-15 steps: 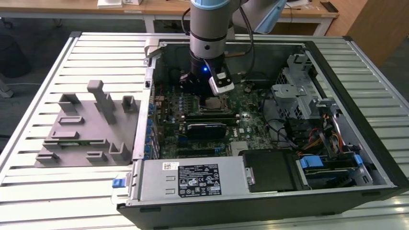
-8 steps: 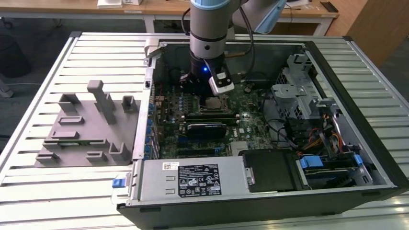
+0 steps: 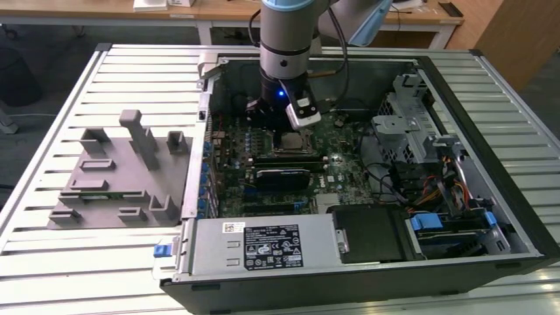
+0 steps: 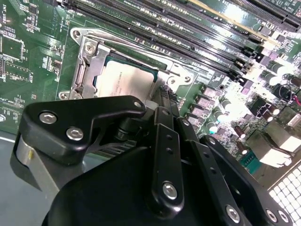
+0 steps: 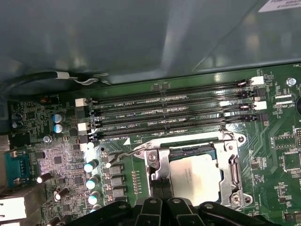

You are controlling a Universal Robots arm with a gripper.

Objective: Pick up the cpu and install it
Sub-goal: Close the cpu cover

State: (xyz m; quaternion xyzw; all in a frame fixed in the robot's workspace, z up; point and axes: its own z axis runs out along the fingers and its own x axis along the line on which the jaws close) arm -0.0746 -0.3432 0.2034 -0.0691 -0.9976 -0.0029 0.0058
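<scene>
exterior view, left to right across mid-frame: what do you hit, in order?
grey fixture block → cpu → metal drive cage → case's right wall

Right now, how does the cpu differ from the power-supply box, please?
The cpu is a small flat square with a shiny silver top; the power-supply box is a far larger grey box with a black label. The cpu lies in the metal-framed socket on the motherboard; the power-supply box sits at the case's near edge in the exterior view. Both are inside the open computer case.
</scene>
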